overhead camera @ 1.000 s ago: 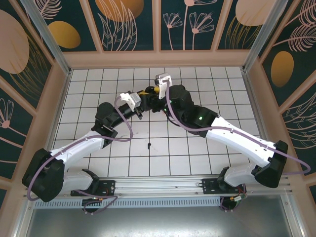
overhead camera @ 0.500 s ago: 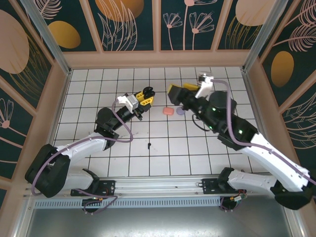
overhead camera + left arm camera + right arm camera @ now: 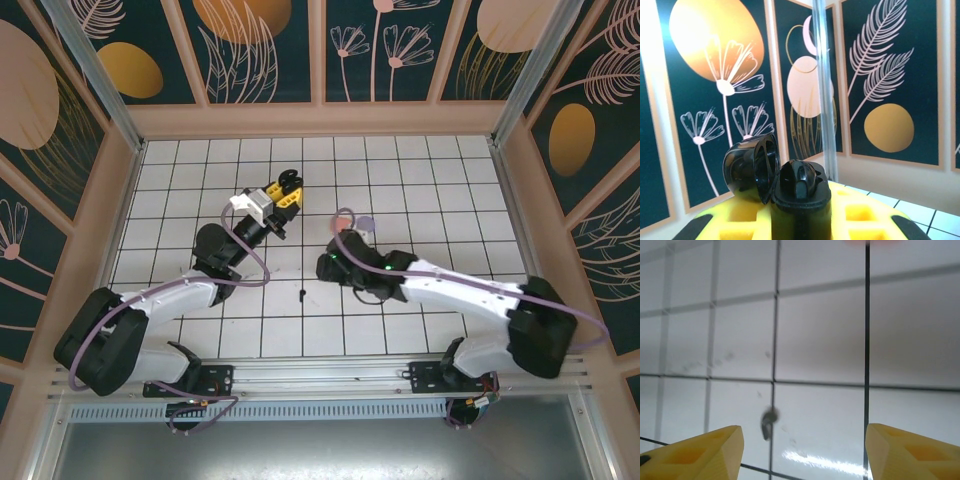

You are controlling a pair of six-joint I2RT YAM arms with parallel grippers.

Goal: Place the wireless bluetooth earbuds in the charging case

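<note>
A black earbud (image 3: 302, 294) lay on the white tiled worktop (image 3: 200, 170). Just beyond it hung the right gripper (image 3: 801, 440), its fingers spread wide apart. Farther back, the raised left gripper (image 3: 287, 190) was clamped on a black charging case (image 3: 800, 192), which stood open.

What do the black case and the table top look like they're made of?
The black case: probably moulded plastic with a glossy finish, as light glints along the open lid's rounded rim. The table top: a smooth white sheet with dark grid lines, slightly shiny given the glare streak. It could be laminate or printed tile, unclear which.
</note>
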